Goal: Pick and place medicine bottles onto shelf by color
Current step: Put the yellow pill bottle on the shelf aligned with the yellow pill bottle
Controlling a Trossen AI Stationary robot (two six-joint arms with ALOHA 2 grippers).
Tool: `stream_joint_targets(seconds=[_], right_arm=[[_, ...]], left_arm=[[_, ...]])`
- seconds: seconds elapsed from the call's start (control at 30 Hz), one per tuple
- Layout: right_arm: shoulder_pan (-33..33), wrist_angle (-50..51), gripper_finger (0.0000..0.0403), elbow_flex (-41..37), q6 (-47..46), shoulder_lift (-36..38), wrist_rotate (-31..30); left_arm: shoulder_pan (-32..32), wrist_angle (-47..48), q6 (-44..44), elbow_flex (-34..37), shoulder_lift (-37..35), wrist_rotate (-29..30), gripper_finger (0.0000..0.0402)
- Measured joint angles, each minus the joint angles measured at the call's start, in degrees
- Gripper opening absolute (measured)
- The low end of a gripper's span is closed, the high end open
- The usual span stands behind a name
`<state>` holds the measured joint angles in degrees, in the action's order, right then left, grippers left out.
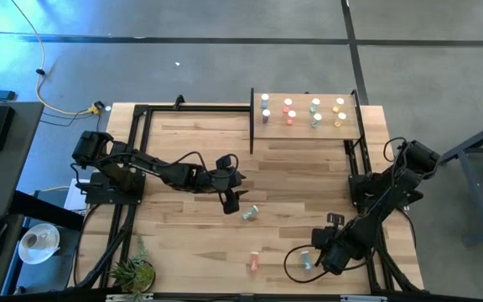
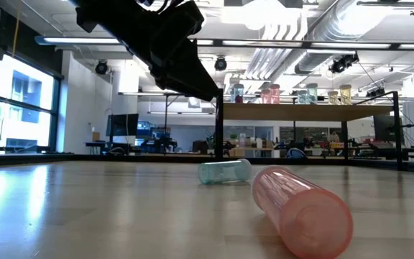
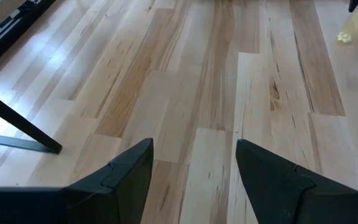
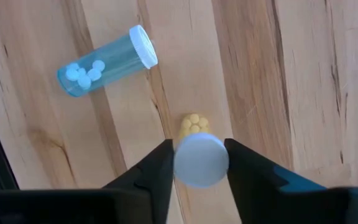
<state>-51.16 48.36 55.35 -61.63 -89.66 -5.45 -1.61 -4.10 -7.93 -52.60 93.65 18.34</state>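
Observation:
My left gripper [image 1: 231, 201] is open and empty above the table's middle; its fingers [image 3: 129, 180] frame bare wood. A teal bottle [image 1: 250, 213] lies on its side just to its right and also shows in the low view [image 2: 225, 171]. A pink bottle [image 1: 254, 262] lies on its side near the front edge. My right gripper [image 1: 324, 250] is at the front right, shut on a yellow bottle [image 4: 194, 127]. A blue bottle [image 4: 104, 62] lies on its side beside it. The shelf [image 1: 309, 130] at the far right carries several upright bottles. My right gripper pinches the yellow bottle's white cap [image 4: 201, 160] between its two fingers, one on each side. The fingers come from above, pointing down, and the bottle stands on end below them, cap up. Whether its base is on the table, I cannot tell.
The shelf's black posts [image 1: 251, 122] stand on the far right part of the table. A black frame [image 1: 141, 159] runs along the left side. A small plant [image 1: 132, 270] sits at the front left corner. Bare wood lies between the two arms.

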Motion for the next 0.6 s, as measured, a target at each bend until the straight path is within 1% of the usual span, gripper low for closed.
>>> stream_joint_targets(seconds=[0.07,0.17,0.4,0.5,0.6], right_arm=[[0.0,0.0,0.0113,0.0,-0.04,0.06,-0.02],[0.02,-0.12,0.0101,0.01,-0.04,0.08,-0.02],[0.02,-3.33,0.0109,0.02,0.04,0.08,-0.18],[0.49,-3.16,0.0108,0.61,0.91,0.08,-1.69],[1.34,-3.04,0.0105,2.28,4.34,0.11,-4.48]], left_arm=[[0.0,0.0,-0.02,0.0,0.0,0.01,0.0218],[0.01,0.0,0.11,0.0,0.0,0.01,0.0218],[0.0,0.0,0.08,0.0,0.0,0.01,0.0218],[0.0,0.0,0.03,0.0,0.0,0.01,0.0219],[0.0,0.0,0.01,0.0,0.0,0.01,0.0218]])
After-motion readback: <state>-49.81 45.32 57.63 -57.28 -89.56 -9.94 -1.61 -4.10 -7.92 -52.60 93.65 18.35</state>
